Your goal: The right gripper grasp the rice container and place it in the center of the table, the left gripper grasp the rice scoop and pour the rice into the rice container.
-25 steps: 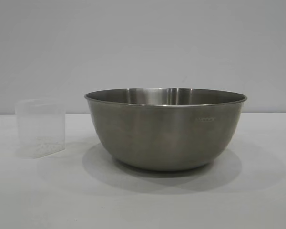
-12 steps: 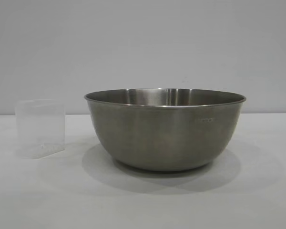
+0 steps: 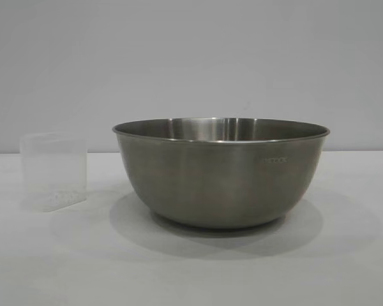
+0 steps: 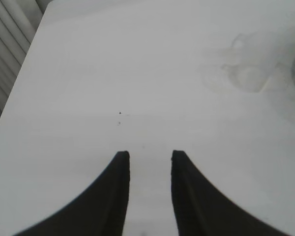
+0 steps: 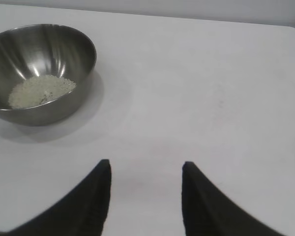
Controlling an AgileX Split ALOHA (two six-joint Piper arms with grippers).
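Steel bowl point(image 3: 221, 172) sits mid-table point(image 3: 191, 268), upright, with a heap of rice point(image 5: 41, 90) already in its bottom. It looks rigid, smooth and slippery on the wall; I'd judge the rolled rim the only sound place to pinch. Just beside it stands the scoop point(image 3: 53, 171), clear thin plastic, light and easily tipped, with only a few grains at its base; its side walls would be the hold. Left gripper point(image 4: 150, 156) hangs over bare table with fingers narrowly apart, the scoop well ahead. Right gripper point(image 5: 146, 167) is spread wide, clear of the bowl. Against the earlier frames, nothing has visibly shifted
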